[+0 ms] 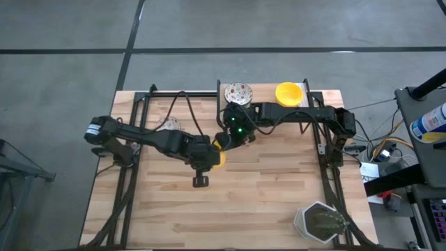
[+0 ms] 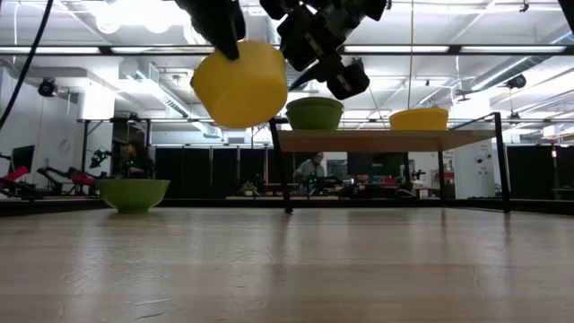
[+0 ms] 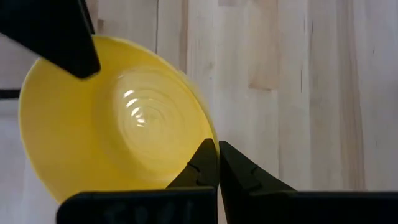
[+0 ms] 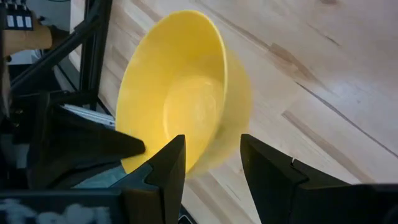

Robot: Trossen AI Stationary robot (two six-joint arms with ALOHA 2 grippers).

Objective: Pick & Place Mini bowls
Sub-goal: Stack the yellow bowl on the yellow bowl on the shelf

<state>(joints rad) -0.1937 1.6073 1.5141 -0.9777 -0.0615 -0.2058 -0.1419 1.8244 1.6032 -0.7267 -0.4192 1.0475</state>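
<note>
Left gripper (image 1: 214, 155) is clamped on the rim of a yellow bowl (image 2: 239, 82), fingers pinched nearly together with the wall between them, holding it tilted in the air above mid-table. Right gripper (image 1: 230, 137) sits just beside it with its fingers spread, the bowl's rim (image 4: 186, 93) right at its fingertips (image 4: 171, 163), gripping nothing. Remaining mini bowls: a speckled bowl (image 1: 237, 93) and a second yellow bowl (image 1: 288, 93) on the raised shelf (image 2: 377, 140) at the table's far edge, another speckled one (image 1: 169, 125) on the table by the left arm.
</note>
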